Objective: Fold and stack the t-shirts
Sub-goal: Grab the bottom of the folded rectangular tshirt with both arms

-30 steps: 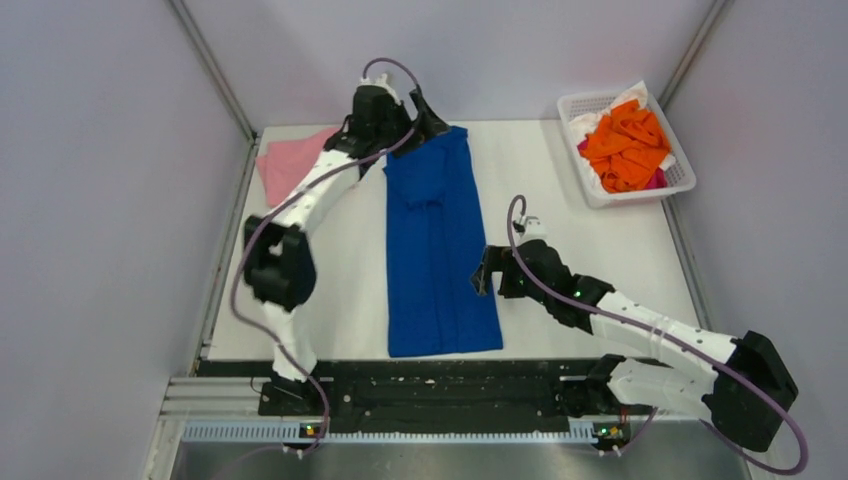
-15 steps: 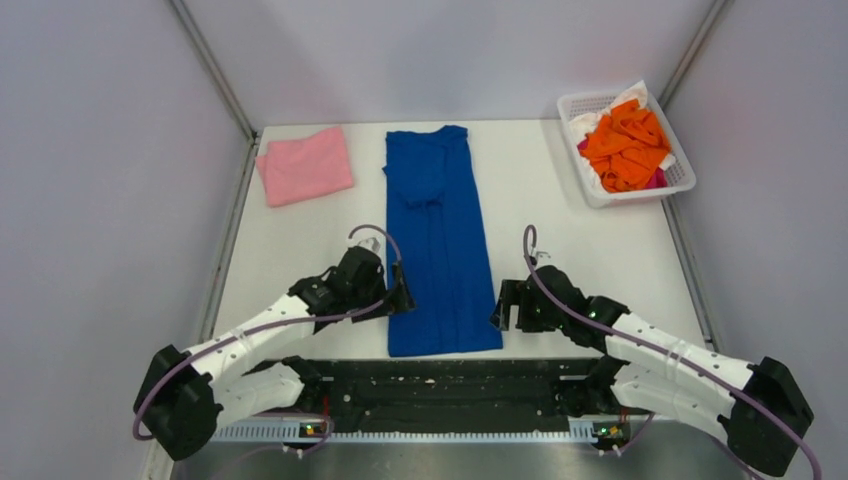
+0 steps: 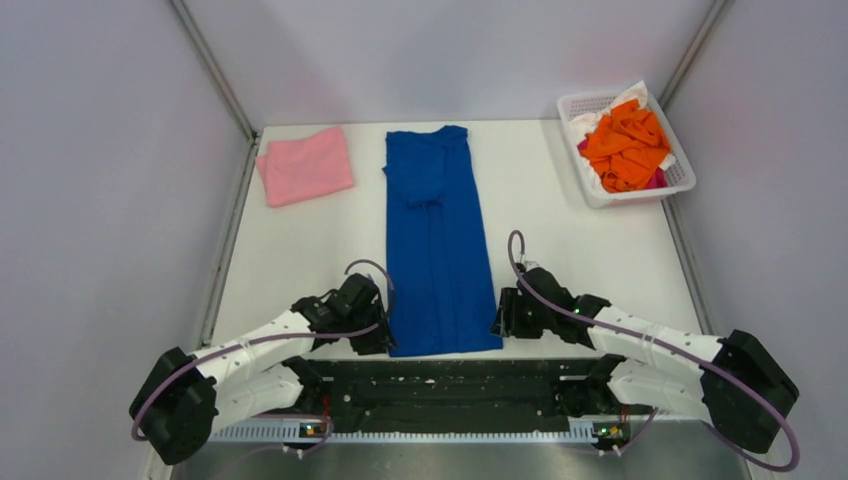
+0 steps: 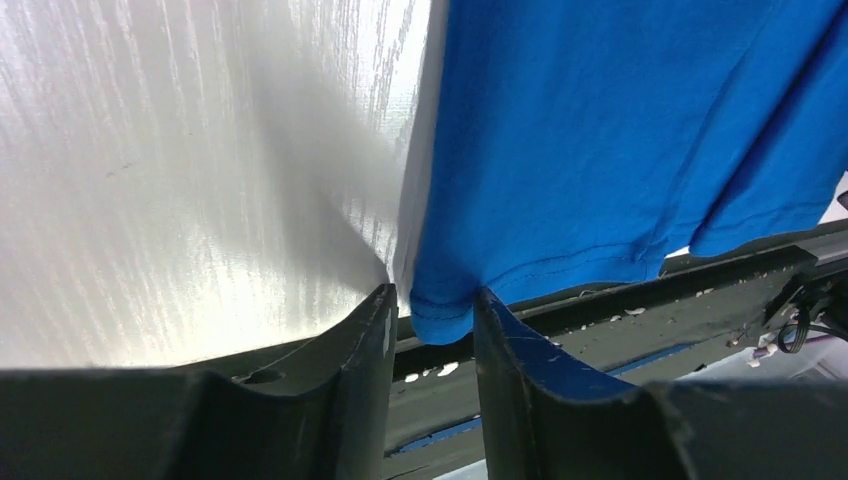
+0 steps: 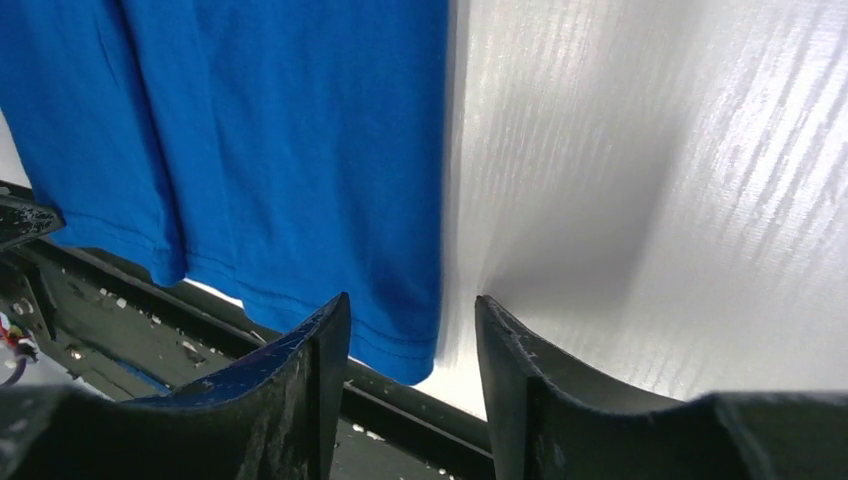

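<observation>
A royal blue t-shirt (image 3: pixel 438 240) lies folded into a long strip down the middle of the white table (image 3: pixel 300 260). Its hem reaches the near edge. My left gripper (image 3: pixel 386 336) sits at the hem's left corner. In the left wrist view the gripper (image 4: pixel 432 300) is partly closed, with that blue corner (image 4: pixel 440 318) between its jaws and a small gap left. My right gripper (image 3: pixel 499 318) is at the hem's right corner. In the right wrist view it (image 5: pixel 413 310) stands open around the blue cloth (image 5: pixel 250 130). A folded pink t-shirt (image 3: pixel 305 165) lies at the far left.
A white lattice basket (image 3: pixel 682 180) at the far right holds a heap of orange t-shirts (image 3: pixel 626 145). A black rail (image 3: pixel 450 375) runs along the table's near edge, just below both grippers. Grey walls close in both sides.
The left arm swung from the shirt's far end down to its near left corner. The right gripper slid nearer to the right corner. Both pairs of jaws have narrowed.
</observation>
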Action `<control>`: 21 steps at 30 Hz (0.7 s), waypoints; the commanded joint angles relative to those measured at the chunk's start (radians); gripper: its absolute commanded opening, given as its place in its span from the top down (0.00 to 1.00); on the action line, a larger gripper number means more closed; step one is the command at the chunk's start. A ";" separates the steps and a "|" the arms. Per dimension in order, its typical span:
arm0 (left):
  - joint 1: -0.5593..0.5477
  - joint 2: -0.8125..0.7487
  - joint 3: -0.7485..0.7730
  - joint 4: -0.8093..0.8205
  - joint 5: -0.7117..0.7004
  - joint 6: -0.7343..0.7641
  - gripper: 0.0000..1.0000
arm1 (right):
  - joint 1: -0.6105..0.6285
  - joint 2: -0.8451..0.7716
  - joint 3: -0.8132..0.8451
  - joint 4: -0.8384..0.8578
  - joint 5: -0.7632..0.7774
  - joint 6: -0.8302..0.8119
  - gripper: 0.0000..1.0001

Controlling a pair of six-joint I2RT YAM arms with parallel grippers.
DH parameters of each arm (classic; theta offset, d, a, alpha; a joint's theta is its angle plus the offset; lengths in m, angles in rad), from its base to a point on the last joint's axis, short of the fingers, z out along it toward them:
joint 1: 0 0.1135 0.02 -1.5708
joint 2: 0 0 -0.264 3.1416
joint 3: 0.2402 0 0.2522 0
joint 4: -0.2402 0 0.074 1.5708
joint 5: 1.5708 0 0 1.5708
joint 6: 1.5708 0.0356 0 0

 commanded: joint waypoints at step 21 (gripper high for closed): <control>-0.006 0.057 -0.010 0.152 0.153 -0.033 1.00 | -0.004 -0.021 -0.056 0.068 -0.108 0.064 0.91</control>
